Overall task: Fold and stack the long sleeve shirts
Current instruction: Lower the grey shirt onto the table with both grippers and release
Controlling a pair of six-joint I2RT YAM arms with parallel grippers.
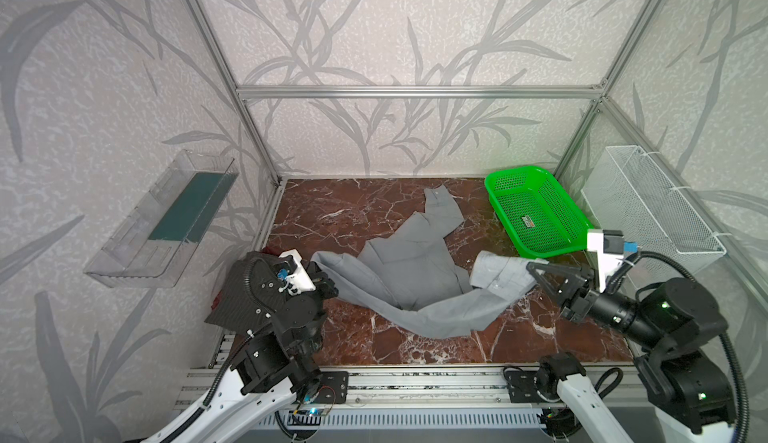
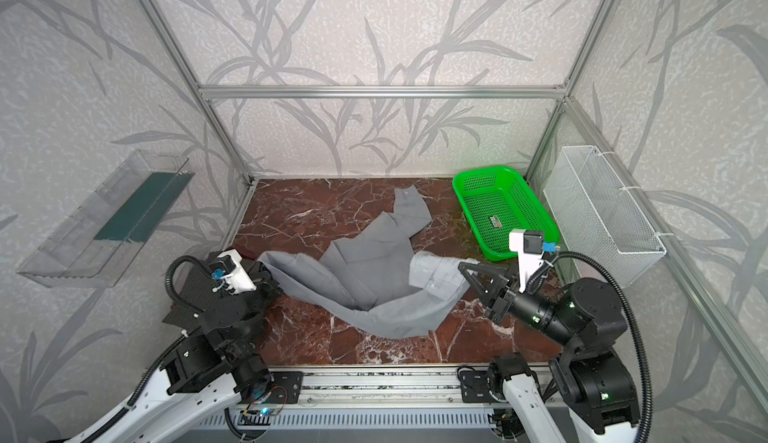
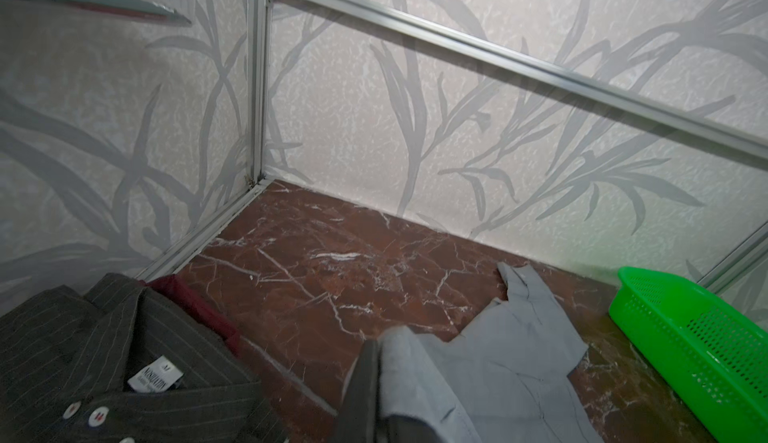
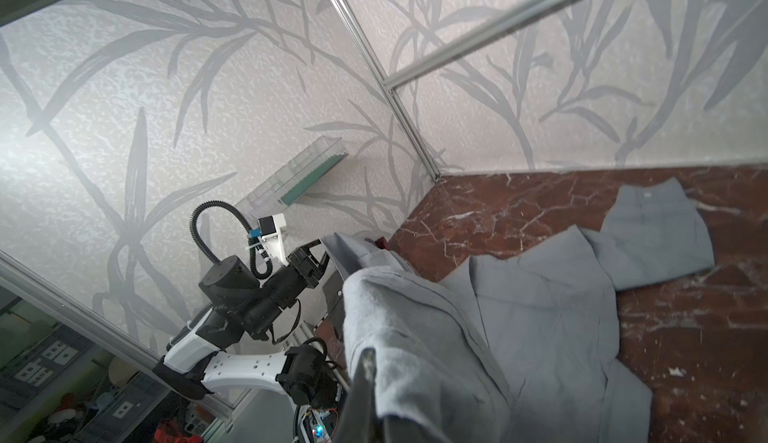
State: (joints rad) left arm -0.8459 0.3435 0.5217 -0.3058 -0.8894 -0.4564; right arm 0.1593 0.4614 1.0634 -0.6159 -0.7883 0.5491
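Observation:
The mid-grey long sleeve shirt point(image 1: 415, 266) point(image 2: 374, 262) sprawls across the middle of the marble table, one sleeve stretching toward the back. My left gripper point(image 1: 322, 281) point(image 3: 380, 345) is shut on its left edge, lifted off the table. At the other end my right gripper point(image 1: 530, 270) point(image 4: 370, 358) is shut on a raised bunch of the same shirt near a cuff. The cloth sags between them. The dark pinstriped shirt point(image 1: 232, 295) point(image 3: 104, 358) lies folded at the left edge, partly hidden under my left arm, collar and pale buttons showing.
A green mesh basket point(image 1: 536, 212) point(image 3: 685, 337) stands at the back right of the table point(image 1: 332, 212). On the right wall hangs a white wire basket point(image 1: 648, 208), on the left wall a clear bin point(image 1: 166, 220). Some dark red cloth point(image 3: 187, 295) peeks from under the pinstriped shirt.

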